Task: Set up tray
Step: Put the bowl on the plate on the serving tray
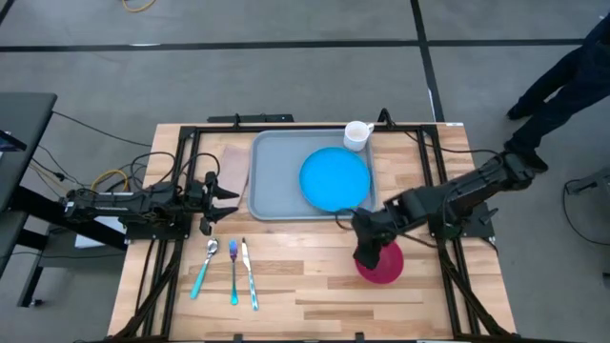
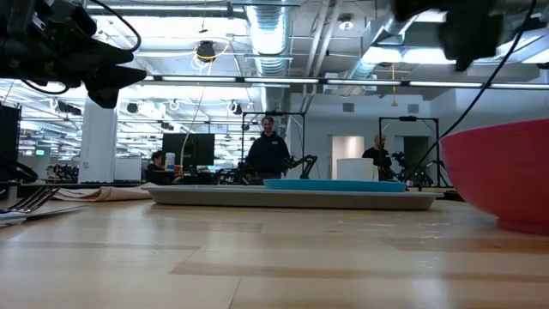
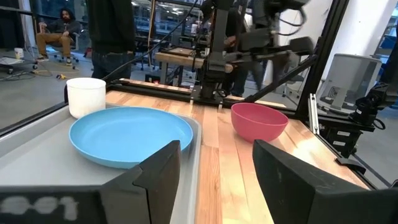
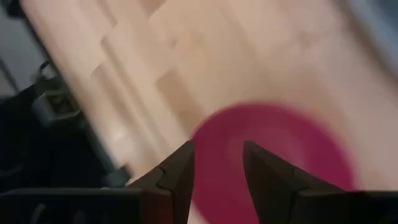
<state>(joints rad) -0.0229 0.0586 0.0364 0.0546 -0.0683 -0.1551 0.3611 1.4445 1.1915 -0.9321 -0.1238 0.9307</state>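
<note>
The grey-blue tray (image 1: pixel 276 181) lies flat on the table's far half. A round blue plate (image 1: pixel 335 178) lies on it, and a white cup (image 1: pixel 357 134) stands at its far right corner. A pink bowl (image 1: pixel 384 264) stands on the table near the tray's right near corner. My right gripper (image 1: pixel 366 257) hangs open above the bowl's left rim and clear of it; in the right wrist view (image 4: pixel 217 165) its fingers point down at the bowl (image 4: pixel 273 155). My left gripper (image 1: pixel 229 198) is open and empty, raised just left of the tray, and it also shows in its own wrist view (image 3: pixel 217 162).
A spoon (image 1: pixel 204 267), a fork (image 1: pixel 233 272) and a knife (image 1: pixel 249 274) lie side by side on the table near the tray's left near corner. A brown napkin (image 1: pixel 234 168) lies left of the tray. People stand in the room beyond the table.
</note>
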